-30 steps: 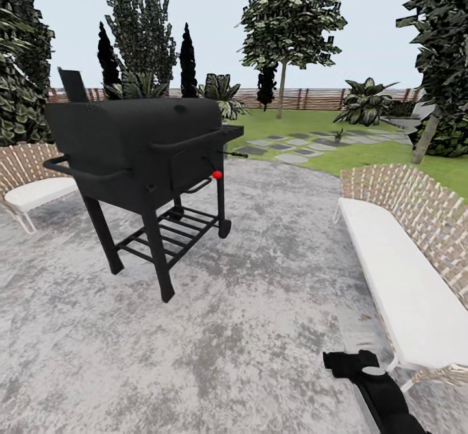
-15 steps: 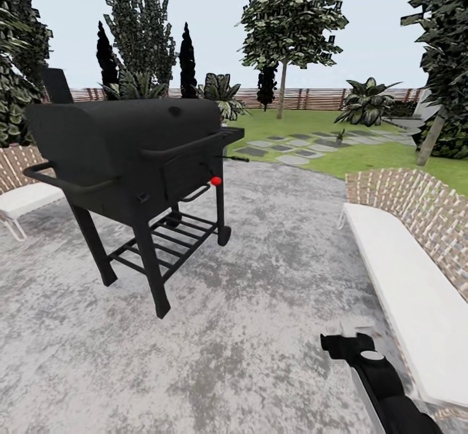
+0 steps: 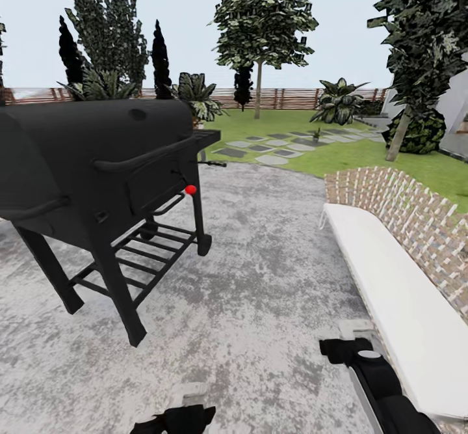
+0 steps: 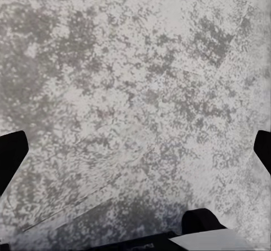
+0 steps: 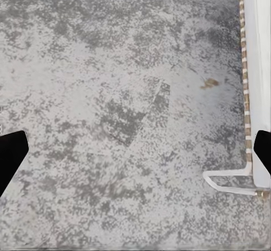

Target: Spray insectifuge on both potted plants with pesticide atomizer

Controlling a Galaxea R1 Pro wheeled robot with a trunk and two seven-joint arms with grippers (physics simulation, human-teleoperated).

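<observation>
Two grippers hung low and empty as the robot crossed a mottled grey patio toward the garden, seen from the head camera. A black barbecue grill stood close on the left and a white-cushioned woven bench ran along the right, leaving an open lane of paving between them that led to stepping stones and the lawn. The left gripper showed at the bottom edge and the right gripper sat just beside the bench's near end. A slatted wooden fence closed off the far side, with trees in front of it. No spray bottle could be made out at this distance, and a small leafy plant near the stones was too small to identify as one of the potted plants. The left wrist camera looked down on bare paving, its dark fingertips at the frame's sides, spread wide with nothing between them. The right wrist camera likewise showed parted fingertips over paving, with the bench's edge and white metal foot near. Judged from this, the robot was at the approach stage; the next move called for driving on through the gap, keeping the right arm off the bench, then searching the lawn for the atomizer.
</observation>
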